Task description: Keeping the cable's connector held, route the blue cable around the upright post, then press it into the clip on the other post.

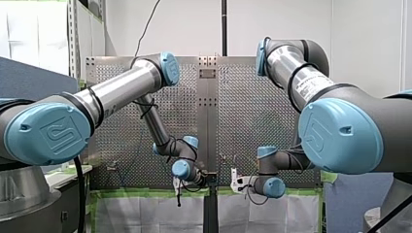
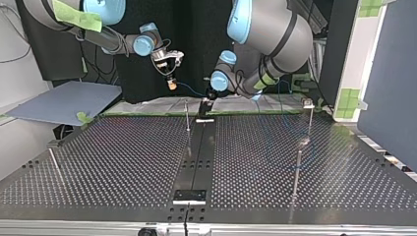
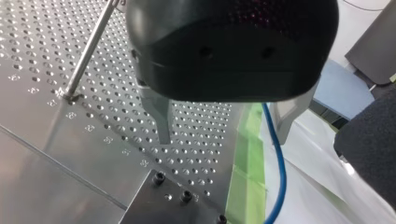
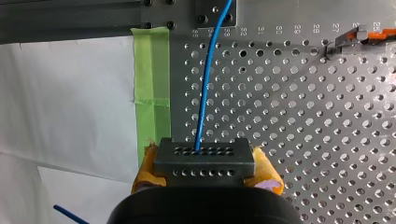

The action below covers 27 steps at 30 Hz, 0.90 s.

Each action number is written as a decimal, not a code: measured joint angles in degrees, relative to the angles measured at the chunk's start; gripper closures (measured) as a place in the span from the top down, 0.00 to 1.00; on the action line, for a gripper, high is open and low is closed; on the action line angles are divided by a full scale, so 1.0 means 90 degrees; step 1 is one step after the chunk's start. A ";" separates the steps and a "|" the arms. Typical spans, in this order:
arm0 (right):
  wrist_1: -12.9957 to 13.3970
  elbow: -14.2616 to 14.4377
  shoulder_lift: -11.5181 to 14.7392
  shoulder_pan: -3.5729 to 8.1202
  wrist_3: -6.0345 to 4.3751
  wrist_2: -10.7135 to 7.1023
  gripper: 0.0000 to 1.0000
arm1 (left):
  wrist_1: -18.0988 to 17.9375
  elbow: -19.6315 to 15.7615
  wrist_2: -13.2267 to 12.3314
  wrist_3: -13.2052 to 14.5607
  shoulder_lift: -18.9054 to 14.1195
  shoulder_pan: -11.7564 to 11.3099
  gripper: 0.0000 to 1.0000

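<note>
My right gripper (image 4: 206, 171), with yellow pads, is shut on the dark grey connector block (image 4: 204, 155). The blue cable (image 4: 202, 93) runs out of the block across the perforated table toward a grey bracket (image 4: 215, 10). In the left wrist view my left gripper (image 3: 223, 140) is open, and the blue cable (image 3: 279, 158) passes between its fingers, close to the pale one, at the table's taped edge. In the top view my right gripper (image 2: 169, 69) holds the connector (image 2: 172, 84) above the far edge. My left gripper (image 2: 208, 96) hangs beside it, close to a thin upright post (image 2: 187, 117).
More thin posts stand on the perforated table (image 2: 123, 162): one with a clip on top (image 2: 309, 105), one in front of it (image 2: 296, 172), one at the top view's left (image 2: 54, 164). Green tape (image 3: 247, 154) lines the table's edge. An orange-tipped piece (image 4: 373, 33) lies ahead of the right gripper.
</note>
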State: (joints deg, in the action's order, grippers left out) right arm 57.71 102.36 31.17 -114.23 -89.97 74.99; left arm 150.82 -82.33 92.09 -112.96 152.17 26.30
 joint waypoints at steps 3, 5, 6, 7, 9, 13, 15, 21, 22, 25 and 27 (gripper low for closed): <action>-0.0004 -0.0002 0.0000 -0.0001 0.0010 0.0000 0.00 | 0.0032 0.0000 0.0047 0.0104 0.0000 0.0011 0.99; -0.0005 -0.0002 0.0000 -0.0001 0.0011 0.0000 0.00 | 0.0048 0.0000 0.0104 0.0186 0.0000 0.0015 0.99; -0.0006 -0.0002 0.0000 -0.0002 0.0014 0.0000 0.00 | 0.0053 0.0000 0.0129 0.0212 0.0000 0.0016 0.99; -0.0010 -0.0002 0.0000 -0.0003 0.0016 0.0000 0.00 | 0.0058 0.0000 0.0150 0.0233 0.0000 0.0016 0.99; -0.0028 -0.0001 0.0000 -0.0008 0.0032 0.0003 0.00 | 0.0069 0.0000 0.0170 0.0256 0.0000 0.0017 0.99; -0.0073 -0.0001 0.0000 -0.0015 0.0082 0.0008 0.00 | 0.0106 0.0000 0.0136 0.0251 0.0000 0.0019 0.99; -0.0085 0.0000 0.0000 -0.0022 0.0099 0.0009 0.00 | 0.0125 0.0000 0.0166 0.0249 0.0000 0.0019 0.89; -0.0098 0.0001 0.0000 -0.0027 0.0110 0.0009 0.00 | 0.0191 0.0000 0.0374 0.0286 0.0000 0.0019 0.70; -0.0100 0.0000 0.0000 -0.0027 0.0111 0.0009 0.00 | 0.0196 0.0000 0.0387 0.0289 0.0000 0.0019 0.59; -0.0102 -0.0001 0.0000 -0.0016 0.0111 0.0010 0.00 | 0.0207 0.0000 0.0449 0.0302 0.0000 0.0019 0.00; -0.0103 0.0000 0.0000 -0.0006 0.0111 0.0020 0.00 | 0.0212 0.0000 0.0534 0.0305 0.0000 0.0019 0.00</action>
State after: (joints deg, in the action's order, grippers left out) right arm 56.79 102.36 31.17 -114.28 -88.96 75.17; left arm 152.73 -82.33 96.90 -110.22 152.17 26.48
